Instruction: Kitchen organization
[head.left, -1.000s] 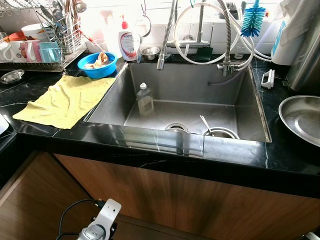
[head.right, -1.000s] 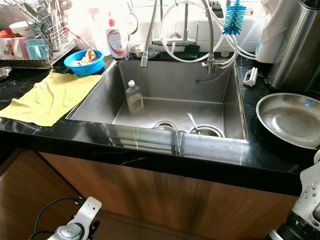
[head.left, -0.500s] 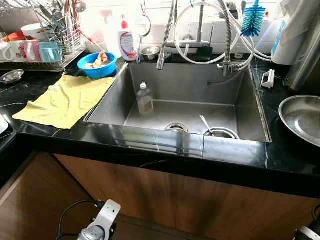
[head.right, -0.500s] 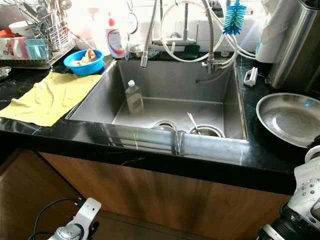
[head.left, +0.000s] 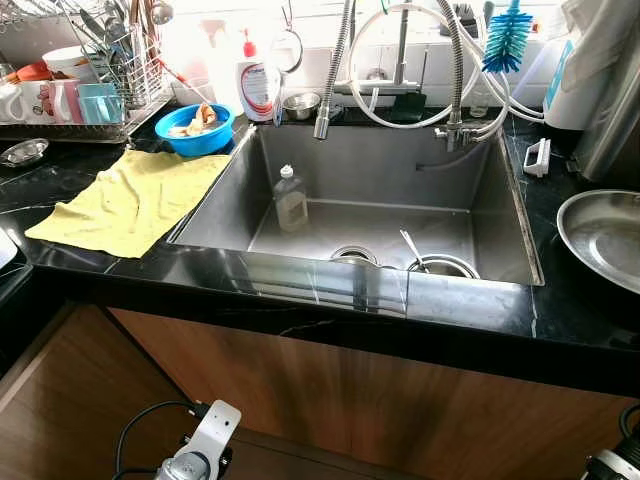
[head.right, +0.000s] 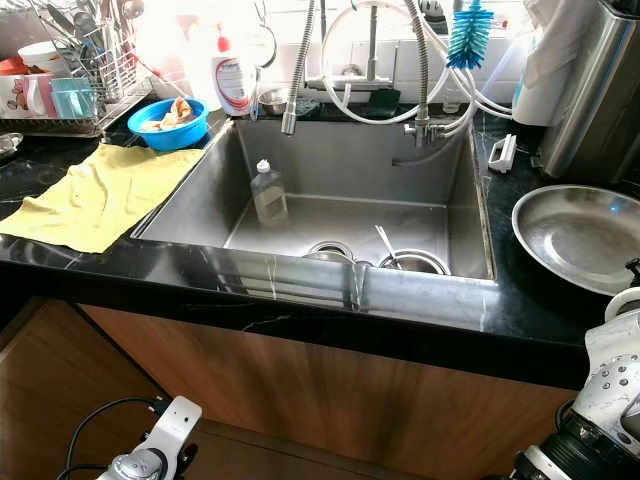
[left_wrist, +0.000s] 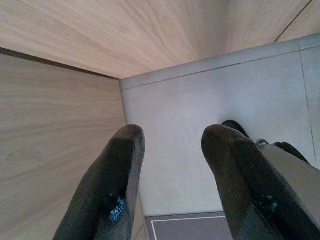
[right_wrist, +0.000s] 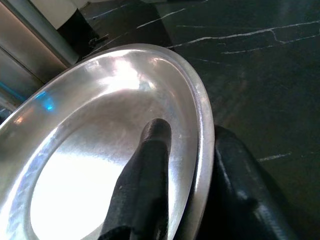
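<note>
A round steel plate (head.right: 570, 235) lies on the black counter to the right of the sink (head.left: 480, 200). My right gripper (right_wrist: 192, 145) straddles the plate's near rim (right_wrist: 202, 125), one finger inside the dish and one under the edge, still open around it. The right arm (head.right: 610, 400) reaches up from the lower right. In the sink stand a clear bottle (head.left: 291, 200) and a steel bowl with a spoon (head.left: 443, 267). My left gripper (left_wrist: 172, 137) hangs open and empty, low beside the wooden cabinet; its arm (head.left: 200, 455) shows at the bottom.
A yellow cloth (head.left: 130, 195) lies left of the sink, with a blue bowl of scraps (head.left: 196, 130) and a loaded dish rack (head.left: 80, 90) behind it. A soap dispenser (head.left: 257, 88), hoses and a blue brush (head.left: 507, 40) line the back. A steel appliance (head.right: 595, 90) stands far right.
My right arm has moved in at the lower right and reached the plate's near rim. The plate has not moved, and the left arm is still.
</note>
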